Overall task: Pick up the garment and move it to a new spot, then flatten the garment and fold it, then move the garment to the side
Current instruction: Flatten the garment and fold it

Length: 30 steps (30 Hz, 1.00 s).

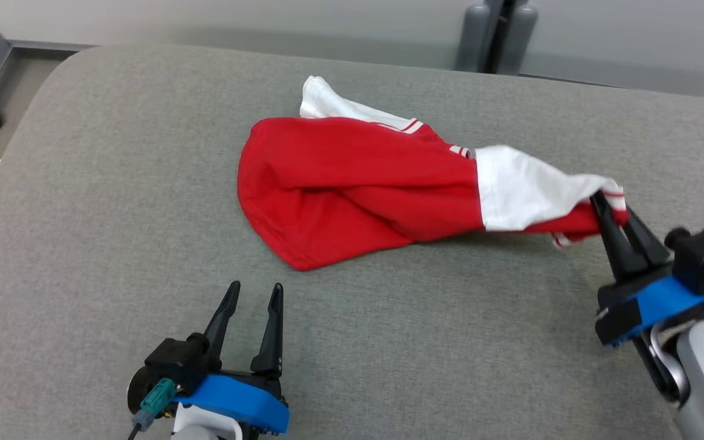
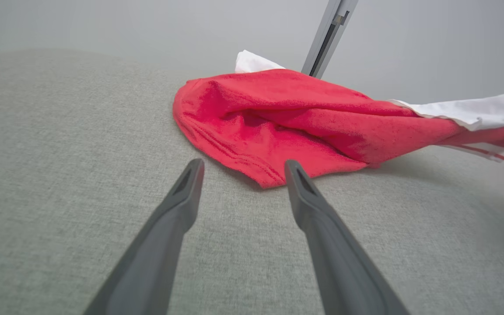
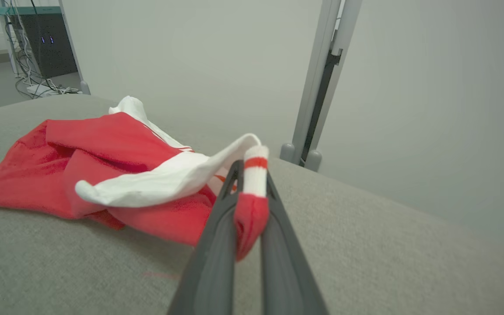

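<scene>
Your right fingers [image 1: 612,237] are pinching shut on a cuff of the garment [image 1: 352,183], and in the right wrist view they are clamping a red fold topped by a white band with one red stripe. Your left fingers [image 1: 274,324] are standing wide apart and holding nothing, pointing over the grey tabletop [image 1: 113,214] at the garment's near red hem, just short of it. The garment is lying bunched and twisted across the middle of the tabletop: a red body with a stitched hem, white sleeves, and thin red-and-white striped trim where the two colours are meeting. Its right end is hanging raised off the tabletop in your right fingers
</scene>
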Tool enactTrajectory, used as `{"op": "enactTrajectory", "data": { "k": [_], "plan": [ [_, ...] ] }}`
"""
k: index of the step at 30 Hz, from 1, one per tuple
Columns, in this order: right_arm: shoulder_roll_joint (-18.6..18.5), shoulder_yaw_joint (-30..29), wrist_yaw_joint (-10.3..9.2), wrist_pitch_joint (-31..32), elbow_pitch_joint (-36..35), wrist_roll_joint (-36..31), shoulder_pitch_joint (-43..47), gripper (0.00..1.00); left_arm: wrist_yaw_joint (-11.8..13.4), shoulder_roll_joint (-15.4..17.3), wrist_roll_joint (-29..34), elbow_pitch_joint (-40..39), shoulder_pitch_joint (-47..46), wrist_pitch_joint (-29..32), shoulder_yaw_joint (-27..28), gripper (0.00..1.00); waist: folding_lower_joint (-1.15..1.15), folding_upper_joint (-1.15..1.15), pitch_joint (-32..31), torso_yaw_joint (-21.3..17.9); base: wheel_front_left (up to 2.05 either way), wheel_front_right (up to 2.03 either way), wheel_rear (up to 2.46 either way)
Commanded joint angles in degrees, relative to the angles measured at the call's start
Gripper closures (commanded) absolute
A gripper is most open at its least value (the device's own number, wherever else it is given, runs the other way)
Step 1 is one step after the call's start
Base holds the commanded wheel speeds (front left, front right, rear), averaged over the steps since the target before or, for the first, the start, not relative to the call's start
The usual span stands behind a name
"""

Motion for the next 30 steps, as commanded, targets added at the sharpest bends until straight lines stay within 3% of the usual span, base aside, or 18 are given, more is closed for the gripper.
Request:
{"op": "enactTrajectory", "data": {
  "k": [1, 6, 7, 8, 9, 16, 22, 30],
  "plan": [
    [-0.78, -0.21, -0.02, -0.03, -0.67, 1.23, 2.51, 1.00, -0.16, 0.01, 0.49, 0.07, -0.20, -0.15, 0.43, 0.00, 0.01, 0.00, -1.08, -1.78, 0.00, 0.00, 0.00],
    [-2.25, -2.45, -0.02, -0.04, 0.17, 3.18, 10.49, 1.00, -0.16, 0.00, 1.29, 0.44, -0.27, -0.15, 1.16, 0.00, 0.01, 0.00, -1.32, -4.51, 0.00, 0.00, 0.00],
    [-2.32, -3.03, -0.02, -0.03, 1.19, 3.47, 11.44, 0.95, -0.16, 0.00, 1.35, 0.53, -0.28, -0.15, 1.05, 0.00, 0.01, 0.00, -1.38, -4.85, 0.00, 0.00, 0.00],
    [-2.27, -3.66, -0.02, -0.02, 2.78, 3.61, 12.30, 0.60, -0.16, 0.00, 1.44, 0.63, -0.31, -0.15, 0.86, 0.00, 0.01, 0.00, -1.44, -5.08, 0.00, 0.00, 0.00],
    [-1.94, -4.00, -0.02, -0.04, 3.94, 3.64, 12.68, 0.00, -0.16, 0.00, 1.47, 0.77, -0.36, -0.15, 0.65, 0.00, 0.01, 0.00, -1.49, -5.23, 0.00, 0.00, 0.00],
    [2.42, -6.96, -0.01, -0.03, 1.71, 0.58, 11.14, 0.00, -0.16, 0.00, 1.82, 1.12, -0.52, -0.15, 0.07, 0.00, 0.01, 0.00, -1.55, -5.53, 0.00, 0.00, 0.00],
    [6.45, -3.60, -0.02, -0.03, -3.67, -3.09, 11.61, 0.00, -0.16, 0.00, 1.90, 1.24, -0.23, -0.15, 0.12, 0.00, 0.01, 0.00, -1.57, -5.24, 0.00, 0.00, 0.00],
    [7.99, 0.77, -0.01, -0.04, 5.76, -7.37, 10.42, 0.00, -0.16, 0.01, 1.30, 1.52, 0.00, -0.15, -0.44, 0.00, 0.01, 0.00, -1.86, -4.25, 0.00, 0.00, 0.00]
  ]
}}
